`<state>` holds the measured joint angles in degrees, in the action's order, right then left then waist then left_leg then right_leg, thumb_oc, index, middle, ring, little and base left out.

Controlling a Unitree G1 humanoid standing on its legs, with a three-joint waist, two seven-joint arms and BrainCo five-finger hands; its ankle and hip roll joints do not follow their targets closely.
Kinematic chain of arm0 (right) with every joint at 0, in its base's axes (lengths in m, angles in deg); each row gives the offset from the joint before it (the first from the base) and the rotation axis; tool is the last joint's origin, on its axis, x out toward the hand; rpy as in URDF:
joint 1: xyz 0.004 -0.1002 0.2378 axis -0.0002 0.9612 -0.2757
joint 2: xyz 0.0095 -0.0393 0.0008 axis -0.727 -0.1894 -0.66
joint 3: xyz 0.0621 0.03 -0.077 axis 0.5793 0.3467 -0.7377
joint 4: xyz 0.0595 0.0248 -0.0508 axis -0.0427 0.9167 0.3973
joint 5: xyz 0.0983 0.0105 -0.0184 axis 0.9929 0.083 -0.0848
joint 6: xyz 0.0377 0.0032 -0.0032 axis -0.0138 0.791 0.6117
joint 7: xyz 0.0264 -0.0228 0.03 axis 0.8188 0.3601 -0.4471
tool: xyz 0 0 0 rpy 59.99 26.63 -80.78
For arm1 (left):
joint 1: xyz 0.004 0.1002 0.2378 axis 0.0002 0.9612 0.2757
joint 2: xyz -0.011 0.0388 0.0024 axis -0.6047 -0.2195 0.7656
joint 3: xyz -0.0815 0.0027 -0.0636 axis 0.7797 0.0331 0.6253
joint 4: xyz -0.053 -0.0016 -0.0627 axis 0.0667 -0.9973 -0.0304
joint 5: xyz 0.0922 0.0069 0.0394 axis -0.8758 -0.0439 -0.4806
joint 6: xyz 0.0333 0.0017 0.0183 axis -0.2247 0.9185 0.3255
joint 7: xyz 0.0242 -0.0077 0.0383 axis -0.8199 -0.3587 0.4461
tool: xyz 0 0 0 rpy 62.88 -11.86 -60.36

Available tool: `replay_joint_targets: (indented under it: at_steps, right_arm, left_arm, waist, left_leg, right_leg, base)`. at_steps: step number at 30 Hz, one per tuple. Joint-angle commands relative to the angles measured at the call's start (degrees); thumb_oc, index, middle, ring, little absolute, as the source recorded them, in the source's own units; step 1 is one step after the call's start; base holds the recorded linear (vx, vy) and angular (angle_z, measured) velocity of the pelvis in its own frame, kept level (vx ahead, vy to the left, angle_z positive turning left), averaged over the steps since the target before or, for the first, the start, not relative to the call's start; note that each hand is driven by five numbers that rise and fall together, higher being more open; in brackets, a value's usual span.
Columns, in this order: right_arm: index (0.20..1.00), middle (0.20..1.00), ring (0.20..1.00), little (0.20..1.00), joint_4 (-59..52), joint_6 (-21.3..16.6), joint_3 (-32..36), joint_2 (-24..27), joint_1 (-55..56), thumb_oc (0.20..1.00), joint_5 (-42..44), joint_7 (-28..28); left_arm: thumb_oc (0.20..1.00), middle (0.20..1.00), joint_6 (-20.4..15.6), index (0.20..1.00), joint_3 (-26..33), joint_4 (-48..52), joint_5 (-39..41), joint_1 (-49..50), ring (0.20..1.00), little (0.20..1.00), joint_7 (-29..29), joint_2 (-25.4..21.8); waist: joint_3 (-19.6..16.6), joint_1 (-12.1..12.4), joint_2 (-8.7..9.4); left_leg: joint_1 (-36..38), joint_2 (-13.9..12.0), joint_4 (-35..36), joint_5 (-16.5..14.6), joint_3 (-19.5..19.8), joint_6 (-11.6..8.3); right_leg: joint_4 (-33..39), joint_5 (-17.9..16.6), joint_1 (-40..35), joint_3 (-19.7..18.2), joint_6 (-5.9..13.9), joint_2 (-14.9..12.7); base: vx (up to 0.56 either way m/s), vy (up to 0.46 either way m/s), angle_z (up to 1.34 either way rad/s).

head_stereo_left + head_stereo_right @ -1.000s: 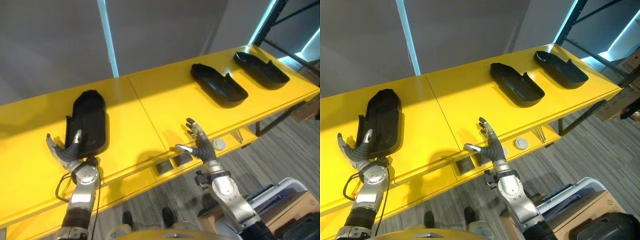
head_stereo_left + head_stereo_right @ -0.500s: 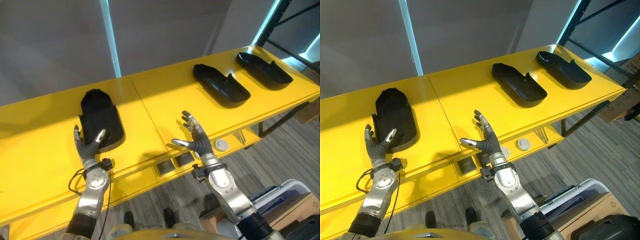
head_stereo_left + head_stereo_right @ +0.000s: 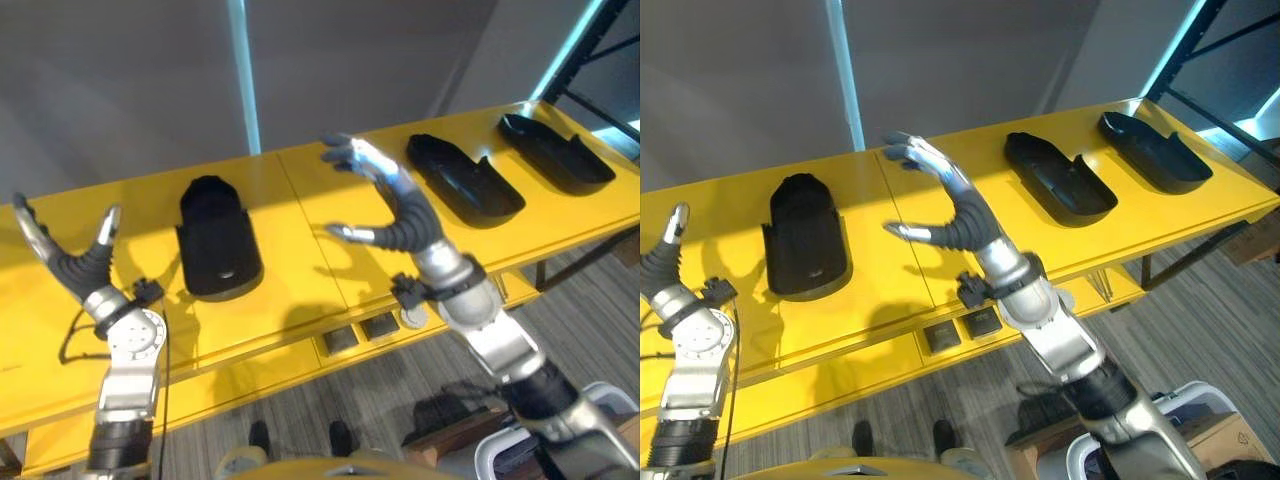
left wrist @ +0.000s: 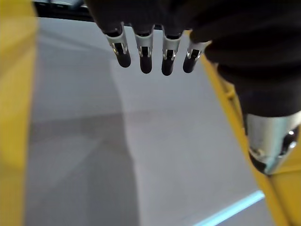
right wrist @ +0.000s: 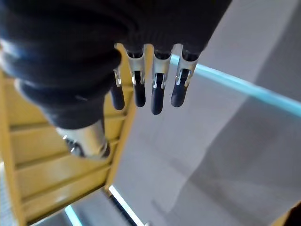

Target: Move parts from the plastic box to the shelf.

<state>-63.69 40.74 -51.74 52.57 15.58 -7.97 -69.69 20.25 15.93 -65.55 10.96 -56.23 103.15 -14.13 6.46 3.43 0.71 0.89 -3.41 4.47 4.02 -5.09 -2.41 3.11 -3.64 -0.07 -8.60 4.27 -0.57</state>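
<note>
Three black moulded parts lie on the yellow shelf (image 3: 310,265): one at the left (image 3: 217,245), one right of the middle (image 3: 465,188) and one at the far right (image 3: 557,162). My left hand (image 3: 78,272) is raised over the shelf's left end, open with thumb and fingers spread, apart from the left part and holding nothing. My right hand (image 3: 400,222) hangs open above the middle of the shelf, between the left and middle parts, also empty. Straight fingers (image 4: 143,52) show in the left wrist view, and straight fingers (image 5: 155,89) in the right wrist view.
Two small black blocks (image 3: 360,332) sit on the lower shelf, under the top's front edge, below my right hand. A grey wall with a light-blue strip (image 3: 243,70) stands behind the shelf. A dark rack upright (image 3: 590,50) rises at the back right. Grey carpet lies in front.
My left hand has left the near end of the left part and risen to its left. My right hand has lifted from the shelf's front edge. The camera has shifted.
</note>
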Motion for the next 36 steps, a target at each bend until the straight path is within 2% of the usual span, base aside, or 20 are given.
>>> replay_joint_targets:
  at_steps: [1,3,4,6,8,16,21,27,36]
  right_arm:
    - [0.200,0.200,0.200,0.200,0.53,-1.93,-3.71,-3.88,-1.34,0.200,6.46,-5.54]
    - [0.200,0.200,0.200,0.200,0.64,-1.99,-3.74,-3.94,-1.44,0.200,6.53,-5.60]
    - [0.200,0.200,0.200,0.200,4.99,-0.39,-7.04,-6.54,-2.37,0.200,13.09,-9.95]
    - [0.200,0.200,0.200,0.200,9.26,1.26,-9.98,-8.92,-2.24,0.200,16.39,-13.05]
    - [0.200,0.200,0.200,0.200,14.22,2.56,-11.82,-10.81,-1.57,0.200,15.90,-14.91]
    - [0.200,0.200,0.200,0.200,24.67,4.21,-14.07,-15.75,0.82,0.200,14.31,-17.73]
    - [0.200,0.200,0.200,0.200,28.24,4.68,-14.83,-17.53,1.79,0.200,13.08,-18.34]
    - [0.200,0.200,0.200,0.200,28.67,5.23,-14.85,-17.42,2.65,0.200,12.36,-19.84]
    - [0.200,0.200,0.200,0.200,32.77,4.66,-13.41,-19.41,2.81,0.200,7.96,-16.44]
  left_arm:
    - [1.000,1.000,-9.59,1.000,-3.48,1.33,0.42,-2.70,1.000,1.000,-4.89,-5.84]
    - [1.000,1.000,-9.63,1.000,-3.40,1.31,0.49,-2.71,1.000,1.000,-4.94,-5.88]
    - [1.000,1.000,-13.79,1.000,-5.56,1.58,7.95,-3.08,1.000,1.000,-10.15,-7.16]
    - [1.000,1.000,-14.69,1.000,-6.84,1.43,12.59,-2.57,1.000,1.000,-14.83,-8.67]
    - [1.000,1.000,-15.86,1.000,-7.41,1.82,16.88,-1.90,1.000,1.000,-20.52,-11.23]
    - [1.000,1.000,-17.34,1.000,-8.29,2.05,23.26,-0.38,1.000,1.000,-28.13,-12.56]
    - [1.000,1.000,-17.24,1.000,-8.97,1.64,25.53,0.10,1.000,1.000,-30.41,-11.69]
    - [1.000,1.000,-16.02,1.000,-9.36,0.51,24.70,0.46,1.000,1.000,-31.14,-11.49]
    - [1.000,1.000,-15.25,1.000,-9.49,-0.31,24.66,1.18,1.000,1.000,-31.19,-10.28]
  waist:
    - [-1.21,2.04,2.46]
    - [-1.18,1.96,2.49]
    - [-1.01,2.71,2.38]
    - [-0.98,3.49,2.21]
    - [-0.88,4.48,1.81]
    - [-0.84,5.65,1.35]
    - [-0.73,6.24,1.31]
    - [-0.48,6.43,1.16]
    - [-0.82,6.45,0.82]
  left_leg:
    - [3.16,-2.33,-4.86,-8.02,-2.22,-3.40]
    - [3.15,-2.31,-4.86,-8.02,-2.18,-3.40]
    - [3.00,-1.99,-4.87,-7.93,-1.54,-3.29]
    - [3.03,-1.66,-4.83,-8.30,-0.96,-3.18]
    - [2.49,-1.37,-4.82,-7.71,-0.23,-3.09]
    - [2.24,-0.75,-4.41,-7.82,1.00,-2.85]
    - [1.80,-0.62,-4.28,-7.65,1.62,-2.75]
    - [1.47,-0.44,-4.05,-7.39,2.01,-2.67]
    - [1.84,-0.46,-4.13,-7.55,1.93,-2.57]
  right_leg:
    - [-9.00,10.36,-0.53,0.17,4.24,-2.86]
    - [-8.99,10.37,-0.55,0.21,4.24,-2.88]
    - [-9.03,10.37,-0.75,0.48,4.33,-3.23]
    - [-9.04,10.84,-1.11,1.16,4.41,-3.66]
    - [-8.89,10.30,-1.02,1.74,4.44,-4.02]
    - [-8.32,10.69,-1.68,3.13,4.61,-4.87]
    - [-7.93,10.58,-1.73,3.69,4.55,-5.16]
    - [-7.73,10.61,-1.75,4.09,4.55,-5.34]
    - [-7.51,10.66,-2.13,4.11,4.34,-5.26]
  base:
    - [0.00,0.011,0.16]
    - [-0.01,0.011,0.13]
    - [-0.01,0.027,0.09]
    - [0.00,0.037,0.17]
    - [-0.01,0.027,0.27]
    - [0.01,0.024,0.16]
    - [0.00,0.013,0.06]
    - [0.00,0.000,0.00]
    - [0.00,0.000,0.00]
